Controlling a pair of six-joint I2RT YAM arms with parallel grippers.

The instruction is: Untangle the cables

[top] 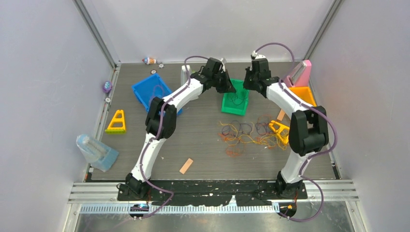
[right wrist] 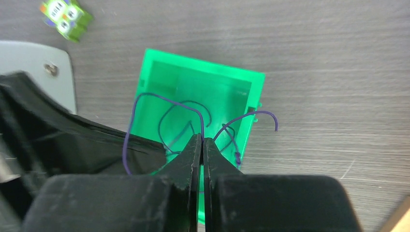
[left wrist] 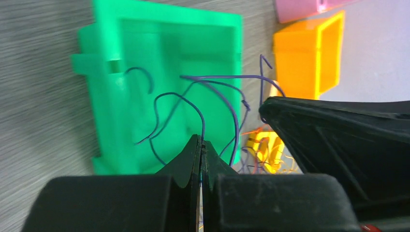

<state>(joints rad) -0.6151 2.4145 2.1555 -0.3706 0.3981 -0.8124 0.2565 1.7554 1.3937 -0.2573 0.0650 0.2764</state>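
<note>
A loose tangle of orange, red and dark cables [top: 247, 134] lies on the table in front of the green bin [top: 235, 109]. Both grippers hang close together over that bin. My left gripper [left wrist: 200, 141] is shut on a thin purple cable [left wrist: 222, 76] that loops over the green bin [left wrist: 145, 38]. My right gripper [right wrist: 201, 139] is also shut, pinching a purple cable [right wrist: 169, 100] that arcs above the green bin [right wrist: 203, 65]. I cannot tell whether both hold the same strand. In the top view the left gripper [top: 227, 88] and right gripper [top: 248, 83] nearly face each other.
A blue bin [top: 152, 92] sits left of the left arm. Orange bin [top: 303, 94] and pink box [top: 300, 73] stand at the right wall. A yellow triangle [top: 117, 122], a clear container [top: 95, 151], a tan stick [top: 186, 166] and another yellow piece [top: 280, 129] lie around.
</note>
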